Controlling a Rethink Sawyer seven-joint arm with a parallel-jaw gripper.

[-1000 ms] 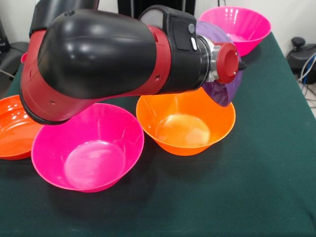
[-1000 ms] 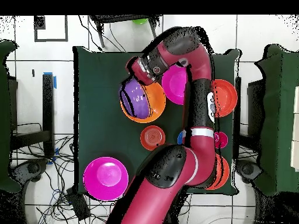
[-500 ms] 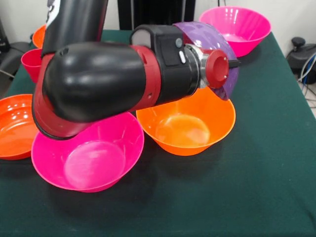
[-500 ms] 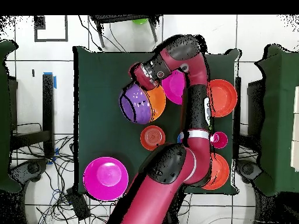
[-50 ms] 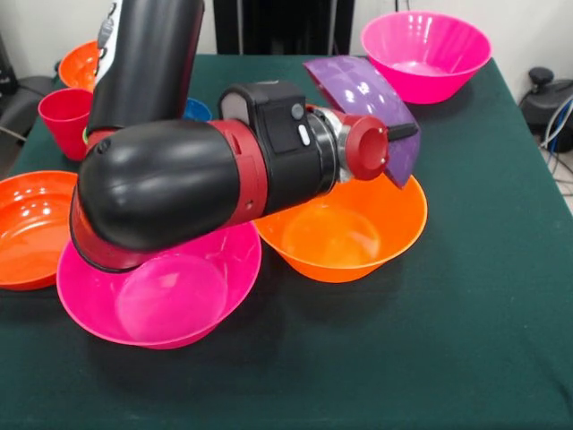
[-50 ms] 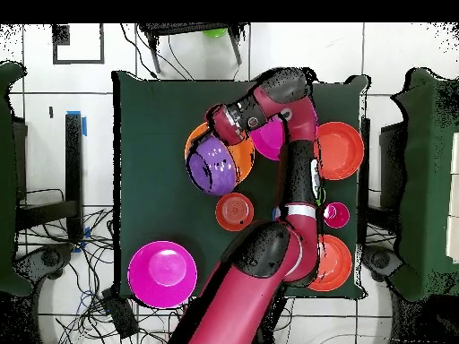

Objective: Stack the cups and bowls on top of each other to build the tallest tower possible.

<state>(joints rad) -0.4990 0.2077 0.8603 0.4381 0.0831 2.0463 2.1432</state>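
Observation:
My gripper (image 5: 405, 133) is shut on the rim of the purple bowl (image 5: 360, 97), holding it tilted in the air over the far edge of the large orange bowl (image 5: 345, 235). Seen from overhead, the purple bowl (image 6: 210, 165) covers much of the orange bowl (image 6: 242, 154). One hot pink bowl (image 5: 161, 287) stands upright under the arm, another (image 5: 426, 49) at the far right corner. The red cup (image 5: 64, 118) and small blue bowl (image 5: 198, 109) stand at the far left. No tower is in view.
A shallow red-orange bowl (image 5: 25, 228) sits at the left edge and another orange bowl (image 5: 77, 61) behind the cup. Overhead also shows a small red-orange bowl (image 6: 234, 211) and two shallow red-orange bowls (image 6: 342, 150) (image 6: 337, 262). The arm hides much of the table's middle.
The wrist has swung left in the front view, carrying the purple bowl with it. The bowl has turned from nearly on edge to a flatter tilt over the orange bowl.

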